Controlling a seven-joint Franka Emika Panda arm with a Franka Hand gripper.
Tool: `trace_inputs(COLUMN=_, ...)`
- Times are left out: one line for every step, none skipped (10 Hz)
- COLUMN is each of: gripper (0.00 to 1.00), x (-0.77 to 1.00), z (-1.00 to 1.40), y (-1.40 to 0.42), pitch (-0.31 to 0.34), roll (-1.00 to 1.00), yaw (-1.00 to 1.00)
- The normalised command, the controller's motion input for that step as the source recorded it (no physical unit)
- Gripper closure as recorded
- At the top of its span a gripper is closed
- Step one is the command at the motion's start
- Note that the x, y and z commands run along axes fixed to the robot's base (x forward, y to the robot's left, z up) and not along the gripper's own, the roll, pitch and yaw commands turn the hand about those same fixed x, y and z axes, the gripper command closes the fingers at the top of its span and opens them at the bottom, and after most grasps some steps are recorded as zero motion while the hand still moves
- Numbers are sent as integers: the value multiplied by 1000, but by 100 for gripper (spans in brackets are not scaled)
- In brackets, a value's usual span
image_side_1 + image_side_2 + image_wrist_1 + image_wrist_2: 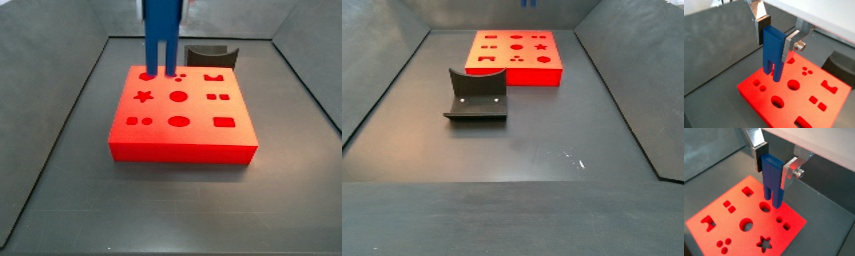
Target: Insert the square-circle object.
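Note:
The square-circle object (772, 50) is a bright blue piece with a boxy body and two thin prongs pointing down. My gripper (776, 37) is shut on its body, with a silver finger (791, 44) on each side; both wrist views show this, and the gripper also shows in a wrist view (774, 164) holding the piece (772, 178). The prongs hang well above the red block (811, 112), over its holes. In a side view the piece (162, 35) stands upright with its tips in line with the far-left holes of the red block (181, 140); the gripper itself is mostly out of that view.
The red block (724, 218) has several cut-out shapes: circles, squares, a star, notched slots. The dark fixture (477, 95) stands on the grey floor apart from the block (516, 72), and shows behind it in a side view (211, 55). Grey walls slope up round the floor.

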Motion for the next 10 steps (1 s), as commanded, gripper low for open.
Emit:
trace_inputs(gripper=100, x=-151, z=-540, y=0, pitch=-171, roll=-179, yaw=0)
trace_inputs(gripper=100, x=0, z=-500, y=0, pitch=-166, roll=-160, yaw=0)
trace_inputs(gripper=100, x=0, z=-449, y=0, pitch=-141, roll=-117, yaw=0)
trace_inputs(gripper=100, x=-46, z=-289, y=0, pitch=-9, roll=39, yaw=0)
trace_inputs(gripper=100, x=-191, z=-254, y=20, pitch=0, roll=56, yaw=0)
trace_inputs(gripper=100, x=-297, z=-283, y=0, pitch=0, roll=71, yaw=0)
trace_inputs(gripper=100, x=-331, z=-314, y=31, pitch=0, roll=76, yaw=0)
trace_inputs(gripper=100, x=-63, z=-283, y=0, pitch=0, roll=0, yaw=0)
trace_inputs(gripper=100, x=0, z=-283, y=0, pitch=-80, roll=-37, yaw=29)
trace_inputs(gripper=100, x=0, z=-257, y=0, pitch=-96, roll=-70, yaw=57)
